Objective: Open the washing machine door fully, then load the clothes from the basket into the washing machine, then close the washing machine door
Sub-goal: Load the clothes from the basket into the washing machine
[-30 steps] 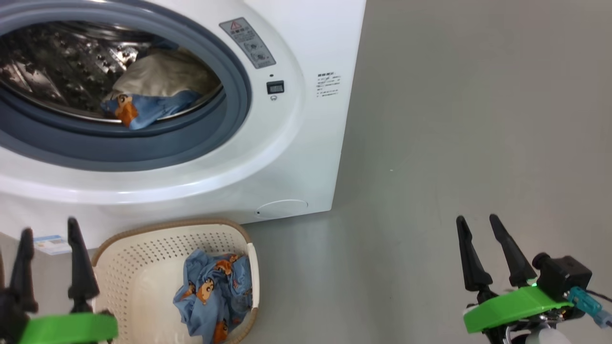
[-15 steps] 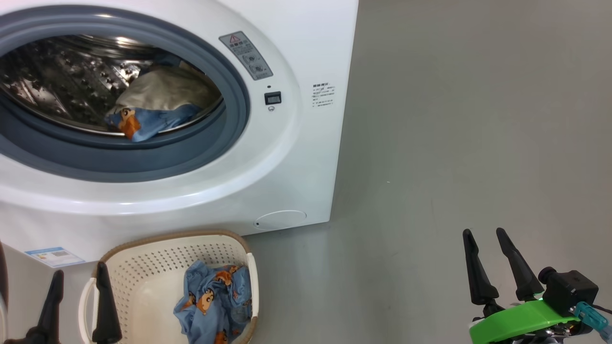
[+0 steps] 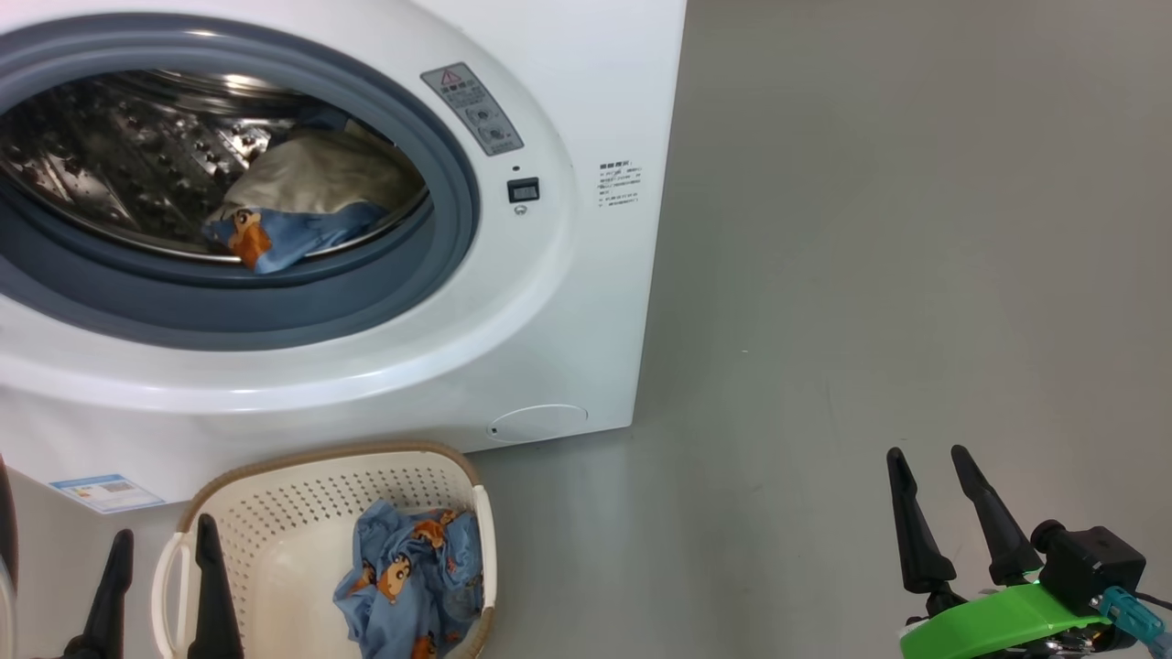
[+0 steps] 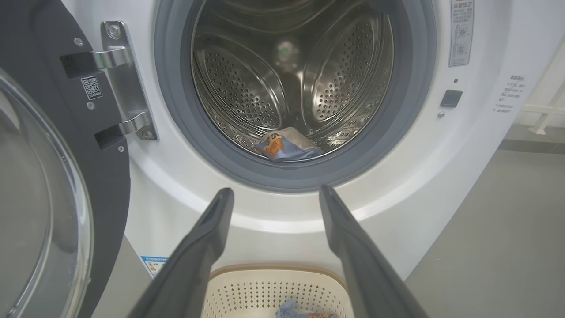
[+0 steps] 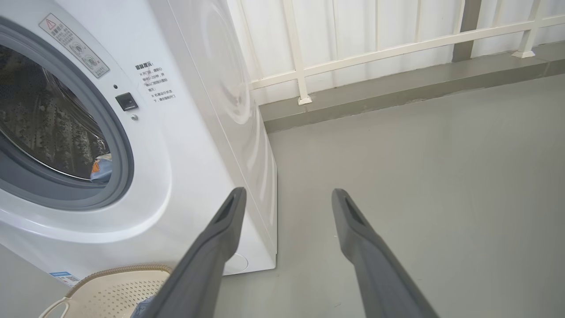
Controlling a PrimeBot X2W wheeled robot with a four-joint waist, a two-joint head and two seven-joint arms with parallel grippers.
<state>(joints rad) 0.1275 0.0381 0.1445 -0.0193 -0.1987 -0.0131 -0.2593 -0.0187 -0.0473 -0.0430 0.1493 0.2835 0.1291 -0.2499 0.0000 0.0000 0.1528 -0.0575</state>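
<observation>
The white washing machine (image 3: pixel 568 302) stands with its drum mouth uncovered. Its door (image 4: pixel 110 185) is swung out to the left on a metal hinge. One light-blue piece of the clothes (image 3: pixel 284 233) lies at the drum's front lip, and another (image 3: pixel 407 581) sits crumpled in the cream basket (image 3: pixel 330 453) on the floor below. My left gripper (image 3: pixel 163 526) hovers open and holding nothing at the basket's left rim, and its wrist view looks into the drum past the left gripper (image 4: pixel 276 190). Far right over the floor, my right gripper (image 3: pixel 927 452) is open and holds nothing.
Grey floor (image 3: pixel 870 229) stretches to the right of the machine. A white railing (image 5: pixel 375 48) on a low kerb runs behind it. A round filter cap (image 3: pixel 538 424) and a blue label (image 3: pixel 105 491) mark the machine's lower front.
The head view has tilted a little, sliding the scene down. My left gripper has sunk toward the bottom edge, and the right one a little too. The clothes have not moved.
</observation>
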